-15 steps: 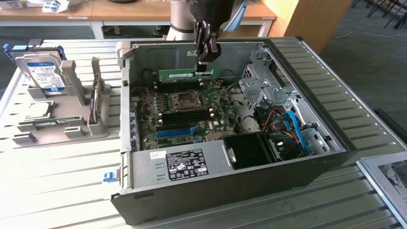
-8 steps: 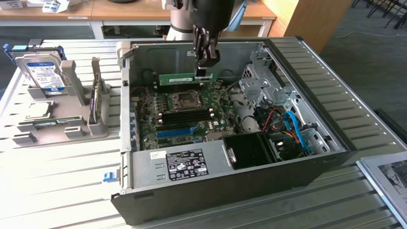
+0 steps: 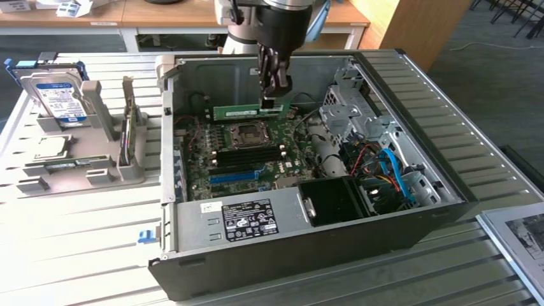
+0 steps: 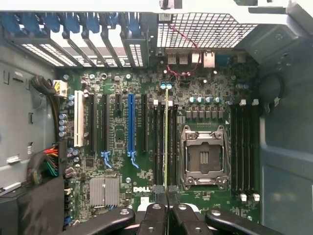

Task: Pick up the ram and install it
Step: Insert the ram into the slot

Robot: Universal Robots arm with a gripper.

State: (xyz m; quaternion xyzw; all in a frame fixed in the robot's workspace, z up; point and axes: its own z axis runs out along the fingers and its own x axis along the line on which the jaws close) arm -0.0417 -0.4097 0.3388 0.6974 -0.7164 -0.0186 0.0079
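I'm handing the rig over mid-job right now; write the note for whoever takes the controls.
Pincer: shut on the ram, gripping it near one end.
Ram: held on edge inside the open case, over the motherboard, lined up along the black memory slots beside the CPU socket.
Done: pickup.
Left: seating; I cannot tell whether it touches a slot yet.

White DELL logo (image 4: 140, 189) on motherboard (image 4: 120, 147); power-supply label (image 3: 247, 220) illegible
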